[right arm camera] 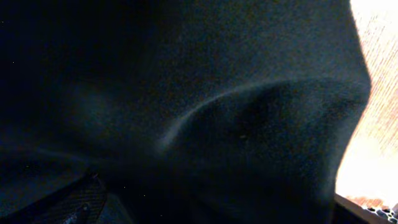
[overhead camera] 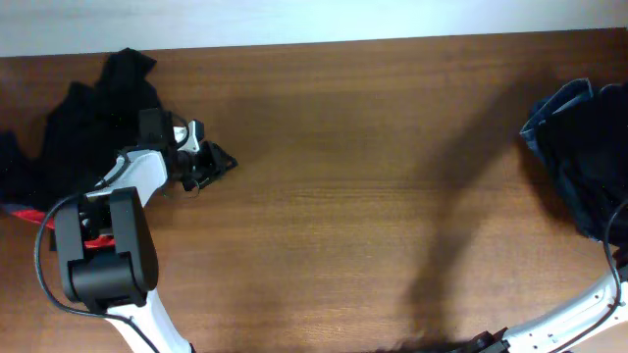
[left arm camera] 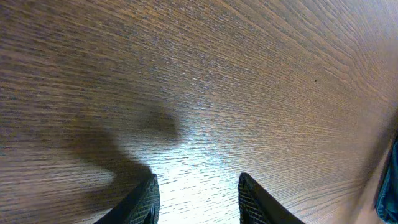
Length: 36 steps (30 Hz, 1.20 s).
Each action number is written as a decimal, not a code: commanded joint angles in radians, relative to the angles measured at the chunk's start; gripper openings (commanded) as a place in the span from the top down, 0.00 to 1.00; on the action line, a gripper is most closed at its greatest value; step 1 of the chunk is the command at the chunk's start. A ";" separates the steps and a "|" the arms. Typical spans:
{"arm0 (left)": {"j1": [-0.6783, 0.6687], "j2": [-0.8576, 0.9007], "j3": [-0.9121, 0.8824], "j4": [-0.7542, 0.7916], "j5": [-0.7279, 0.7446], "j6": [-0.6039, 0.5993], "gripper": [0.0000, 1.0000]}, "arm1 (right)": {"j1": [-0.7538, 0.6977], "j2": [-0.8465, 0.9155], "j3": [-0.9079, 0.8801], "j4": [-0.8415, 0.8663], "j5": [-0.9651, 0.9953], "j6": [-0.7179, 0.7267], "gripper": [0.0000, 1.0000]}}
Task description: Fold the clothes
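A heap of black clothes (overhead camera: 93, 127) lies at the back left, with a red-and-grey edge (overhead camera: 22, 211) at its lower left. A second heap at the right edge has blue denim jeans (overhead camera: 559, 113) and a black garment (overhead camera: 594, 167). My left gripper (overhead camera: 218, 165) is just right of the left heap, over bare wood; in the left wrist view its fingers (left arm camera: 198, 199) are open and empty. In the right wrist view, black cloth (right arm camera: 205, 106) fills the frame and lies across my right gripper (right arm camera: 224, 208), whose fingers are wide apart. The right gripper is out of the overhead view.
The wooden table (overhead camera: 353, 216) runs between the two heaps. A sliver of blue denim (left arm camera: 388, 186) shows at the right edge of the left wrist view. The right arm (overhead camera: 574, 319) comes in from the bottom right corner. A pale wall borders the table's back edge.
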<state>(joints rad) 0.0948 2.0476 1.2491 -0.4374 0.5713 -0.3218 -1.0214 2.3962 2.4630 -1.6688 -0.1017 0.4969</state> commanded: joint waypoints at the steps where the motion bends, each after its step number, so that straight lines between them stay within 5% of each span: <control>1: -0.003 0.016 -0.017 -0.019 -0.071 -0.010 0.58 | -0.002 -0.037 -0.003 0.013 -0.031 -0.029 0.01; 8: -0.003 0.016 -0.017 -0.019 -0.071 -0.010 0.59 | -0.002 -0.048 0.104 0.065 -0.261 -0.127 0.01; 17: -0.003 0.016 -0.017 -0.017 -0.071 -0.010 0.59 | -0.001 -0.084 0.413 -0.028 -0.271 -0.127 0.01; 22: -0.003 0.016 -0.017 -0.014 -0.071 -0.010 0.59 | 0.017 -0.095 0.445 -0.030 -0.314 -0.180 0.00; 24: -0.003 0.016 -0.017 -0.008 -0.071 -0.010 0.59 | 0.043 -0.095 0.431 -0.030 -0.314 -0.211 0.17; 25: -0.003 0.016 -0.017 -0.007 -0.071 -0.010 0.58 | 0.069 -0.093 0.417 -0.030 -0.314 -0.217 0.60; 28: -0.003 0.016 -0.017 -0.008 -0.071 -0.010 0.59 | 0.135 -0.074 0.401 -0.009 -0.343 -0.216 0.96; 36: -0.003 0.016 -0.017 -0.008 -0.074 -0.010 0.59 | 0.253 0.000 0.323 0.138 -0.404 -0.227 0.96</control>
<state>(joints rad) 0.0944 2.0476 1.2491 -0.4362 0.5682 -0.3222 -0.7956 2.3486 2.8254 -1.5600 -0.4736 0.2855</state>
